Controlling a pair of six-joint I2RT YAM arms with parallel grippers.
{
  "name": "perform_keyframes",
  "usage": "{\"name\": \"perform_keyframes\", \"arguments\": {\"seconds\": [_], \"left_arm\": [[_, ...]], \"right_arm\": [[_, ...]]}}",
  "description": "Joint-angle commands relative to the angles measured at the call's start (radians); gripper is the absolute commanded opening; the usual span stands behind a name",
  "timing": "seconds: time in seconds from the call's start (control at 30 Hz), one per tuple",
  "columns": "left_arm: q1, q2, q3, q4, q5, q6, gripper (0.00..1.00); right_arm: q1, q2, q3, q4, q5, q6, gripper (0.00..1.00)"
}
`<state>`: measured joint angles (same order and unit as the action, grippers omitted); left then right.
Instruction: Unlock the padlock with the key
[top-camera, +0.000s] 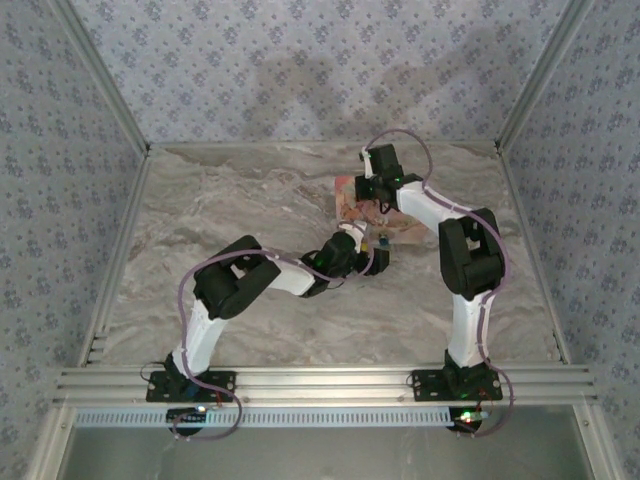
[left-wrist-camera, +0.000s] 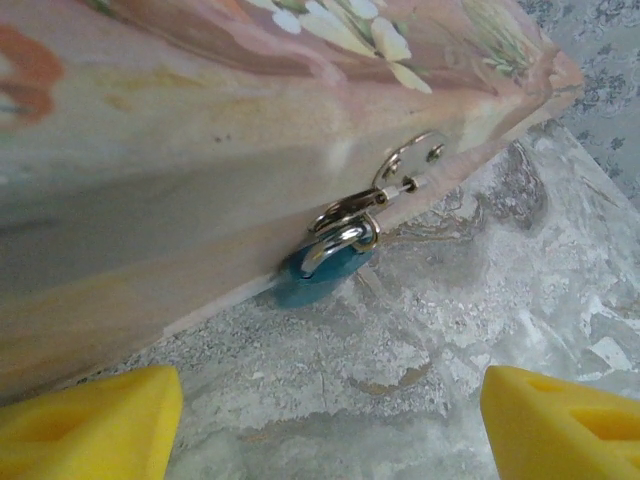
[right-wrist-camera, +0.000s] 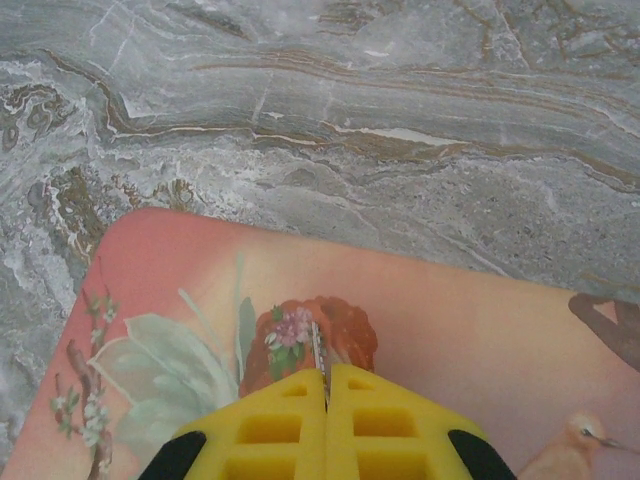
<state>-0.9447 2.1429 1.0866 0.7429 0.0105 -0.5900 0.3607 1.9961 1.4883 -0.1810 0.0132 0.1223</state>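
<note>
the padlock (left-wrist-camera: 325, 268) is a small blue one. it hangs by its shackle from the hasp (left-wrist-camera: 405, 165) on the front wall of the flowered box (left-wrist-camera: 150, 150), low down where that wall meets the marble table (left-wrist-camera: 450, 330). its long axis slants from the shackle at the upper right down to the body at the lower left, and we cannot see its keyhole end.

in the left wrist view the lock lies straight ahead of the left gripper (left-wrist-camera: 325, 420), about centred between the two yellow fingertips (left-wrist-camera: 90, 420), apart from both. those fingers stand wide apart and hold nothing.

the right gripper (right-wrist-camera: 327, 420) is over the box lid (right-wrist-camera: 480, 330), fingers pressed together. a thin metal sliver (right-wrist-camera: 318, 352) shows at the seam between them, and we cannot tell whether it is the key.

we judge the left arm is the nearer one and could steady the lock body by closing across its slant.
</note>
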Motion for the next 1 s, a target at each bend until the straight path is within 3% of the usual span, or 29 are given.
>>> {"name": "perform_keyframes", "arguments": {"seconds": [0.0, 0.33, 0.6, 0.97], "left_arm": [[0.002, -0.016, -0.051, 0.022, 0.016, 0.001, 0.79], [0.023, -0.047, -0.110, 0.110, 0.084, -0.026, 0.80], [0.038, -0.037, -0.090, 0.142, 0.159, -0.058, 0.80], [0.055, -0.002, -0.071, 0.206, 0.174, -0.100, 0.81]], "right_arm": [[-0.003, -0.044, 0.003, -0.112, 0.058, 0.006, 0.00], [-0.163, -0.131, 0.033, -0.247, 0.271, 0.092, 0.00], [-0.276, -0.159, -0.069, -0.266, 0.261, 0.179, 0.00], [-0.204, -0.232, -0.270, -0.157, 0.193, 0.228, 0.00]]}}
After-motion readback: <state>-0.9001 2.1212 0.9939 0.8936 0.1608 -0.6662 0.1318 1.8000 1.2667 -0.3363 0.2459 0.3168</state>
